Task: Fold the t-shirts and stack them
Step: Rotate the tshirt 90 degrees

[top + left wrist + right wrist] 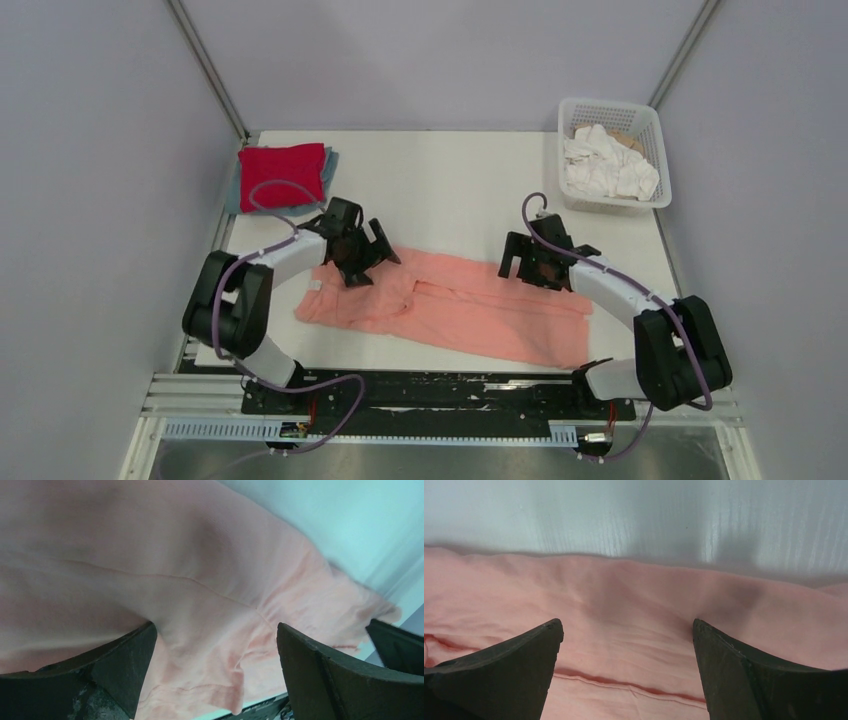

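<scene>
The salmon-pink t-shirt (455, 305) lies spread flat across the middle of the table, partly folded lengthwise. It fills the left wrist view (150, 570) and the lower half of the right wrist view (634, 610). My left gripper (362, 262) hovers open over the shirt's far left edge, holding nothing. My right gripper (532, 268) hovers open over the shirt's far right edge, holding nothing. The folded bright red t-shirt (282, 175) lies on the folded grey-blue t-shirt (331, 165) at the far left corner.
A white lattice basket (653, 128) holding white cloth (605, 167) stands at the far right corner. Bare table (450, 190) lies between the stack and the basket. Grey walls close in both sides.
</scene>
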